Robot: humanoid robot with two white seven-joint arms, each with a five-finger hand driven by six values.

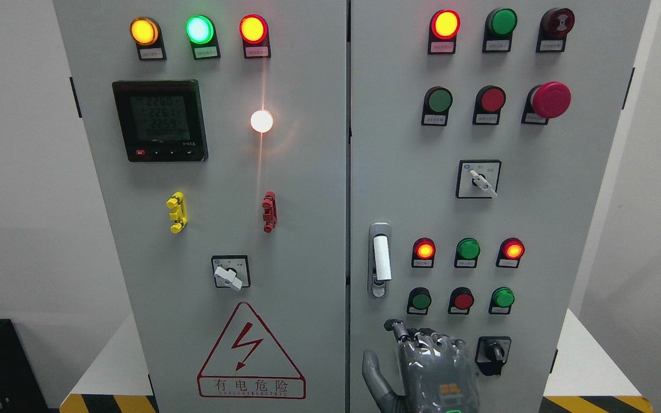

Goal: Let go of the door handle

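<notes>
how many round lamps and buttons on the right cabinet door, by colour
Right door, round lamps and buttons only, rotary switches left out:
Red, counting the mushroom button and the dark one at top right: 7
Green, first at top: 5
Total: 12
The hand is below the door handle, not touching it.

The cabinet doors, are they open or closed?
Closed. Both doors sit flat and even, with only a thin seam between them; the handle's lower end sticks out.

Grey cabinet standing on white platform, hazard-striped edge.
</notes>
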